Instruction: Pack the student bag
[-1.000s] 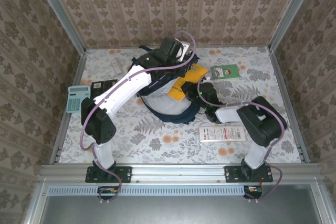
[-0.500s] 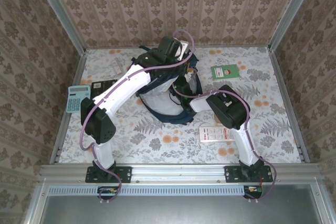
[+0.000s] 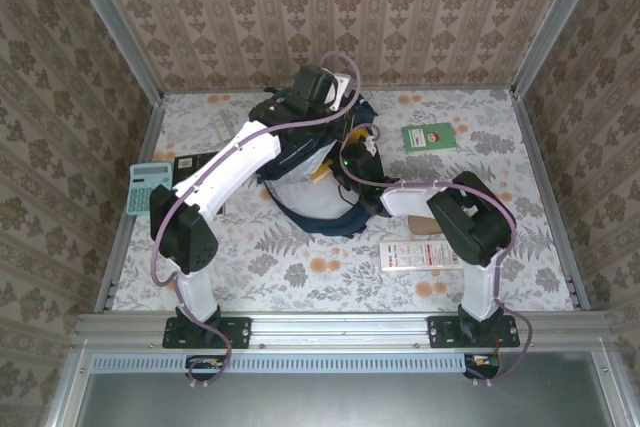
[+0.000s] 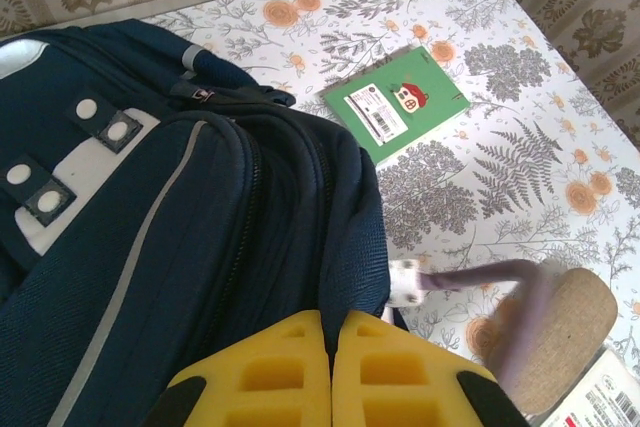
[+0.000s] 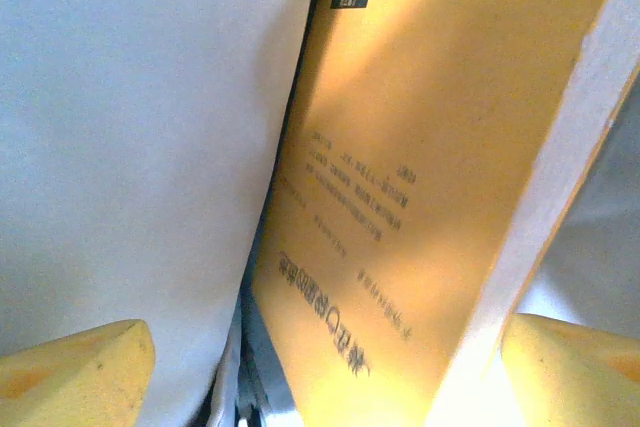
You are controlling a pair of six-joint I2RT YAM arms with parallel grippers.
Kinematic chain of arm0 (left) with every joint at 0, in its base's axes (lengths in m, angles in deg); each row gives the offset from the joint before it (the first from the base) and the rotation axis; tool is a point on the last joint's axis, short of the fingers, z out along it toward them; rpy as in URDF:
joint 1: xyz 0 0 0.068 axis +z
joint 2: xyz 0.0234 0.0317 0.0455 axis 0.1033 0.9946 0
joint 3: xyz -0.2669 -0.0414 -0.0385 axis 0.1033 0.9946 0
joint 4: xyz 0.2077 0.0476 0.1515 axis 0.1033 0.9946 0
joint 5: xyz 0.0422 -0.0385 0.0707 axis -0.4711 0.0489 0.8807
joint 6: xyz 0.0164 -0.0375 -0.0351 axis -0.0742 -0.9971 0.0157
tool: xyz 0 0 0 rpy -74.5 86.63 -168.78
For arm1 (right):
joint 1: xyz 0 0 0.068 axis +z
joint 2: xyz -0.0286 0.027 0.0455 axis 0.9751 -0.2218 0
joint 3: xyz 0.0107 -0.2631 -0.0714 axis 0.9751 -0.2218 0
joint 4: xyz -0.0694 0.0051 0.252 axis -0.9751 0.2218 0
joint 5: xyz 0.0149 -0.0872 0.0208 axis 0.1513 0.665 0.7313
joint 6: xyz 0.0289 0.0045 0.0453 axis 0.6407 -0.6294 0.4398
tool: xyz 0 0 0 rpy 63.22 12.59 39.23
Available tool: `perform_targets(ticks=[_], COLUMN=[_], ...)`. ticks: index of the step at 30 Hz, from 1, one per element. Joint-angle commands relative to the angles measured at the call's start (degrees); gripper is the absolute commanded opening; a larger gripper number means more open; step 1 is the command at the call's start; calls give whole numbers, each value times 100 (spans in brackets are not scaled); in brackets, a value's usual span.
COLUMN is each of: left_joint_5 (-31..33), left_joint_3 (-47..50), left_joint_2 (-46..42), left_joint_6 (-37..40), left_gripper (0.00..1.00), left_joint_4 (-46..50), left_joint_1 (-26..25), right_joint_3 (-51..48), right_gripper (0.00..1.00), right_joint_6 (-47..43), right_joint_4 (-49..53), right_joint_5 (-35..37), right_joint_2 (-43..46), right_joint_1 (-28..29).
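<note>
Right gripper (image 5: 330, 352): I see the jaws wide apart inside the large navy-blue fabric backpack (image 3: 312, 209), with one yellow paperback book (image 5: 420, 147) between them. Left gripper (image 4: 328, 352): pinched shut on the backpack's top fabric. I count one green booklet (image 4: 396, 102) right of the backpack, which lies on the floral tabletop (image 3: 300, 267).

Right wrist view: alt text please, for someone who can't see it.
A yellow-orange book, white page edge on its right, stands in the student bag against pale lining. The right hand is open, one yellow fingertip in each lower corner.

Uneven light; right wrist close-up blurred
</note>
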Motion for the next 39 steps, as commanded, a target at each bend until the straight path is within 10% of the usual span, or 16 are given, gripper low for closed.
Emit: perform_targets(ticks=[1,12,22,39], left_joint_5=[-77,-289,32,1010], left_joint_3=[115,992,2004,4068], left_joint_2=[-350,-410,-1089,-1613], left_joint_6=[-145,-456,-668,-1515], left_gripper=[0,8,67,89], left_joint_4=[-273,-735,-837,-941], left_joint_1=[117,117,294,3305], right_joint_3=[-480,-2223,-2251,-2055], right_gripper=[91,87,94,100], right_joint_6=[-359,-932,-2161,-2343], right_joint_4=[329,840,2973,3069], right_joint_5=[-148,-253,-304,-1293], right_joint_2=[687,2735,4869,5181], right_joint_1=[18,28,-34,290])
